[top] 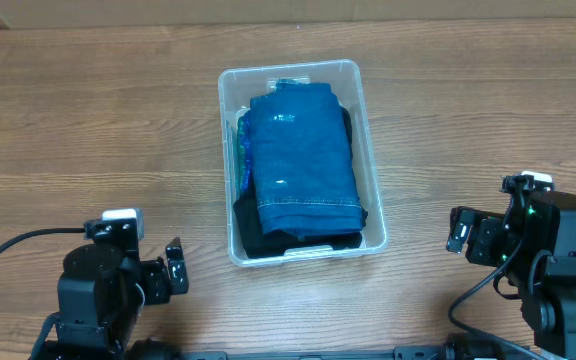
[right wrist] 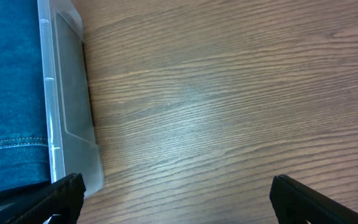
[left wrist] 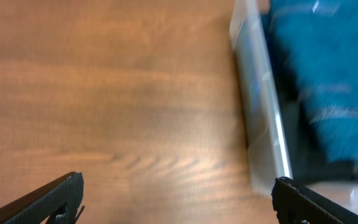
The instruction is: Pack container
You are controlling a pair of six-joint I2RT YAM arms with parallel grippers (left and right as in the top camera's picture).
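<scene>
Mid-bench, between the two arms, sits the container (top: 225, 160), upright and open at the top. Its long axis runs away from the robot, the short end facing the arms.

Contents: folded blue denim (top: 303, 150) on top, lying along the long axis and filling most of the opening. A dark garment (top: 268, 235) shows under it at the near end. A sliver of teal cloth (top: 240, 150) is pressed against the left wall. Nothing else lies loose on the bench (top: 88, 120).

Left gripper (top: 175, 272): near edge of the bench, jaws spread wide, nothing between them. The container lies ahead and to its right, near corner close by but apart.

Right gripper (top: 460, 230): likewise spread wide and empty. The container lies to its left, the long wall side-on, with bare bench between.

Judgement: the packing looks done or nearly so. Any further move means reaching inward from either side. The left arm seems slightly nearer, at the near corner.
</scene>
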